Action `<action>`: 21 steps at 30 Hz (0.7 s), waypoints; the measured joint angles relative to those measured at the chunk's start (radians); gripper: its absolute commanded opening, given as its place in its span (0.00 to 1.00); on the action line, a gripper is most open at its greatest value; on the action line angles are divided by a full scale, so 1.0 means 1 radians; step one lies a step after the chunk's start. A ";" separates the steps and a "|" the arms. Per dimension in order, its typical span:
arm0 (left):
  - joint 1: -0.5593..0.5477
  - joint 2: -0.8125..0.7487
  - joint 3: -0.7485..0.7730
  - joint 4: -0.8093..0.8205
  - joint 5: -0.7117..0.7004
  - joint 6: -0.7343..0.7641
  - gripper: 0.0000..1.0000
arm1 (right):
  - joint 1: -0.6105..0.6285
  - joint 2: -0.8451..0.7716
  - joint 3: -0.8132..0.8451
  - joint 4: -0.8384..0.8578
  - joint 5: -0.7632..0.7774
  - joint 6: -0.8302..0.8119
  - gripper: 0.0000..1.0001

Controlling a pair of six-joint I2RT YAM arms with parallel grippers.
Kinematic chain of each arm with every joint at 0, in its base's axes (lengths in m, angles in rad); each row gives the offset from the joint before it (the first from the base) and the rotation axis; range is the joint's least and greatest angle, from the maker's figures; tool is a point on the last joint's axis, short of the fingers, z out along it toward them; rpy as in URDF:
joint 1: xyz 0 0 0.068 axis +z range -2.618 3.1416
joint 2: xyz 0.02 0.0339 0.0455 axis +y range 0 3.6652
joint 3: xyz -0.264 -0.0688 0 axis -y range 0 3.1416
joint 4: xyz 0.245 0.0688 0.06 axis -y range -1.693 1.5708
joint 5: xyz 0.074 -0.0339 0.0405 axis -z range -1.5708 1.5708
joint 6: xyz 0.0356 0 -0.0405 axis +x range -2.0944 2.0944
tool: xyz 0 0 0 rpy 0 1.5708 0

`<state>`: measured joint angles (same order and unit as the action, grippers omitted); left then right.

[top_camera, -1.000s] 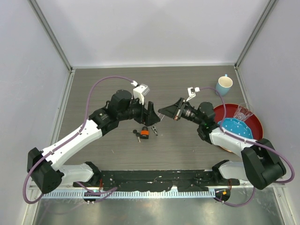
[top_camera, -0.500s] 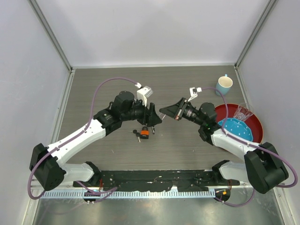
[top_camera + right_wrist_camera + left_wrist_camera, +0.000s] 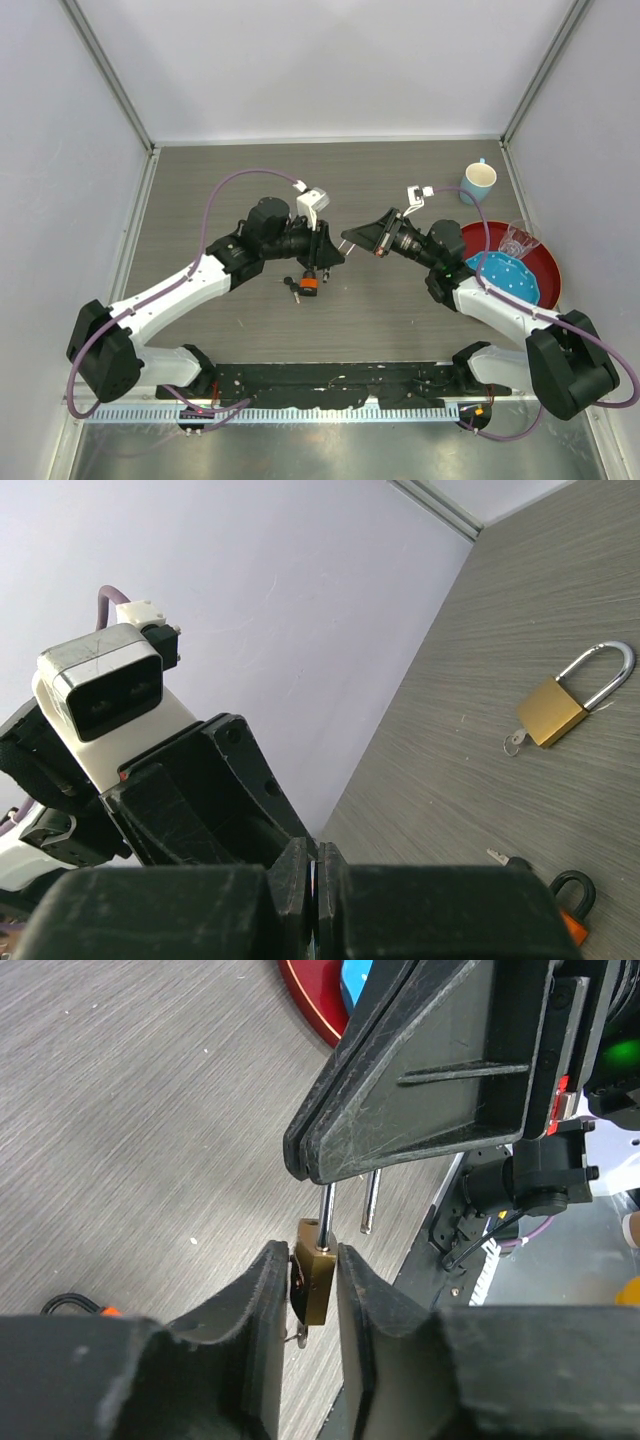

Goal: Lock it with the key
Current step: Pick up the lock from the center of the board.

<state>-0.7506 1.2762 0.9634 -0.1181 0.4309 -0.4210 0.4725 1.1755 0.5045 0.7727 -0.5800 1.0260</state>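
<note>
A brass padlock hangs above the table, its body between the fingers of my left gripper, which is shut on it. Its steel shackle is open, with one leg in the body and the other leg free. The top of the shackle runs up between the fingers of my right gripper, which is shut on it. A small key ring hangs below the body. In the top view the two grippers meet tip to tip, left and right. In the right wrist view my fingers are pressed together.
An orange-and-black padlock with keys lies under the left gripper. A second brass padlock with a closed shackle lies on the table. A blue mug and a red plate with a blue dish and a glass stand at the right.
My left arm has moved a little right and forward, bringing its gripper closer under the right gripper's tips. The right gripper has barely moved.
</note>
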 measured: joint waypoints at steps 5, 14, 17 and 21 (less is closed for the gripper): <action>0.000 0.005 -0.005 0.014 0.012 0.002 0.00 | 0.000 0.000 0.000 -0.003 0.003 -0.001 0.02; 0.000 0.005 -0.022 0.034 0.018 -0.007 0.00 | 0.000 -0.005 -0.005 -0.021 0.006 -0.010 0.14; 0.000 0.004 -0.043 0.051 0.015 -0.018 0.00 | 0.000 -0.013 -0.005 -0.055 0.016 -0.034 0.36; 0.000 -0.005 -0.084 0.071 0.004 -0.036 0.00 | 0.002 -0.048 -0.005 -0.132 0.043 -0.093 0.61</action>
<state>-0.7506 1.2709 0.8795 -0.0471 0.4347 -0.4572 0.4747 1.1275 0.4999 0.6411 -0.5373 0.9333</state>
